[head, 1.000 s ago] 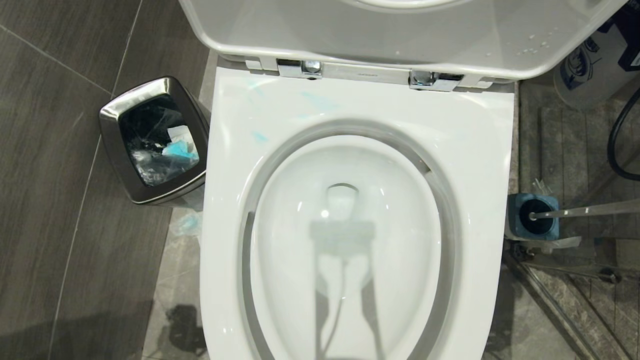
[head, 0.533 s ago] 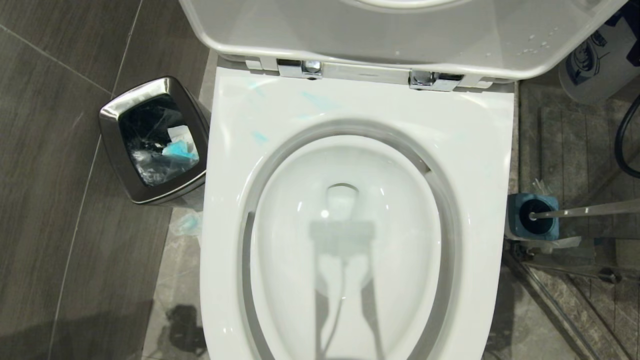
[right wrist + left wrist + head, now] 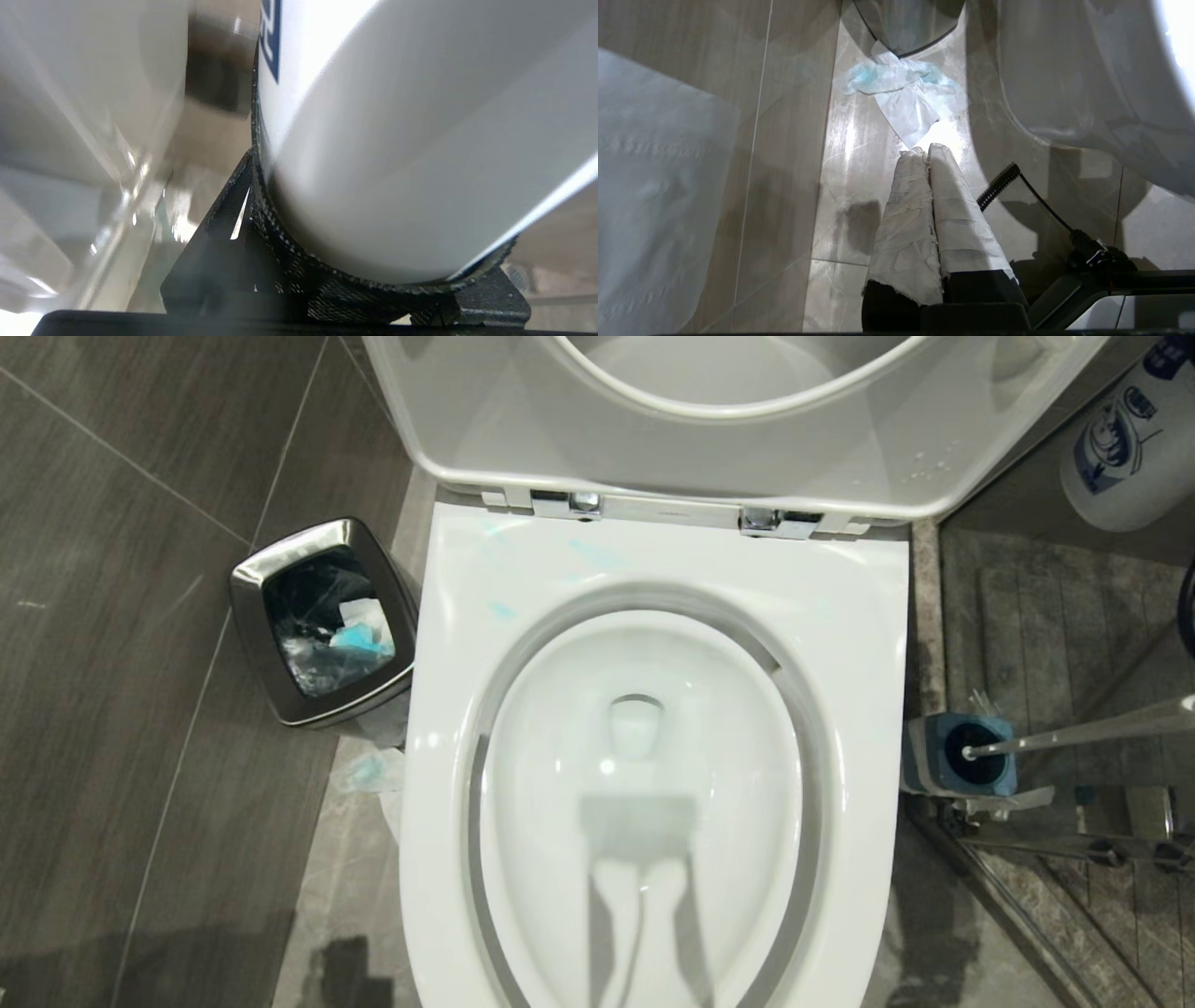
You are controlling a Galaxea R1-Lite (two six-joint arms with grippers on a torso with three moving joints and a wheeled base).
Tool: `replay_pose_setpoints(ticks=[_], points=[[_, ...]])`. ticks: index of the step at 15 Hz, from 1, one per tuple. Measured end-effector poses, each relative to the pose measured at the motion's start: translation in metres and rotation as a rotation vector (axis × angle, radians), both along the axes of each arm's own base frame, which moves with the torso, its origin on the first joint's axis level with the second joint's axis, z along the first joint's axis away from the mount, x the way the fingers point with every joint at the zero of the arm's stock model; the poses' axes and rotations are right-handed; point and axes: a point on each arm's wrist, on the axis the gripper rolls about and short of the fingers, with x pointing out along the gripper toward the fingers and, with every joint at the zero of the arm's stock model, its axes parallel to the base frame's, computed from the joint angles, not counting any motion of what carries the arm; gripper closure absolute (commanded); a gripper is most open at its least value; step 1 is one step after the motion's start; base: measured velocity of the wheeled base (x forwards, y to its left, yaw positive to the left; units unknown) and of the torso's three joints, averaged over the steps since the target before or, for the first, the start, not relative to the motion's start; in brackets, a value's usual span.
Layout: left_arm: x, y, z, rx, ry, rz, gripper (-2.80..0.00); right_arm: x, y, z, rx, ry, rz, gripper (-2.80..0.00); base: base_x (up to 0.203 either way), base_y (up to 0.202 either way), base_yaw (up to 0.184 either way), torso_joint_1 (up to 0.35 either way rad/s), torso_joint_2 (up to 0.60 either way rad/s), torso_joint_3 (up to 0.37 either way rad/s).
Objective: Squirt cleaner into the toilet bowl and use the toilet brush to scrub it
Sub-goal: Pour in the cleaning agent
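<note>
Grey floor tiles (image 3: pixel 121 691) surround the toilet, and darker stone paving lies on its right side. Nearest in the head view is the bowl (image 3: pixel 644 803), a glossy white oval with a broad flat rim (image 3: pixel 868 709); a reflection darkens the water near its front. Pale blue cleaner smears (image 3: pixel 597 555) mark the rim's back left part, close to the chrome hinges (image 3: pixel 569 504). Beyond them the seat and lid (image 3: pixel 728 439) stand raised.

Left of the bowl a crumpled tissue (image 3: pixel 369 770) lies on the floor, and just behind it stands a steel bin (image 3: pixel 322 621) holding a dark liner and bits of white and blue paper.

Right of the bowl, just beside its rim, the brush (image 3: pixel 1074 733) sits in its blue holder (image 3: pixel 962 756), black bristles down in the cup and the thin pale handle leaning away to the right.

Farther back on the right, a white bottle (image 3: pixel 1134 439) with a blue printed label shows at the upper edge. In the right wrist view the right tool (image 3: pixel 373 261) has its dark jaws partly spread and clamped around this bottle's (image 3: pixel 411 140) round body.

The left tool (image 3: pixel 927 151) hangs low beside the bowl's outer wall, its wrapped fingers (image 3: pixel 908 210) pressed together on nothing, pointing at the tissue (image 3: pixel 906 91) on the floor.
</note>
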Motion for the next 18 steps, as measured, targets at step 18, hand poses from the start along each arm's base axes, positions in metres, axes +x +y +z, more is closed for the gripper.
replay_pose_setpoints(ticks=[18], points=[[0.0, 0.0, 0.0, 0.001, 0.0, 0.0, 0.0, -0.086, -0.002, 0.001, 0.067, 0.237, 0.02, 0.0, 0.0, 0.0, 0.0, 0.0, 0.0, 0.202]])
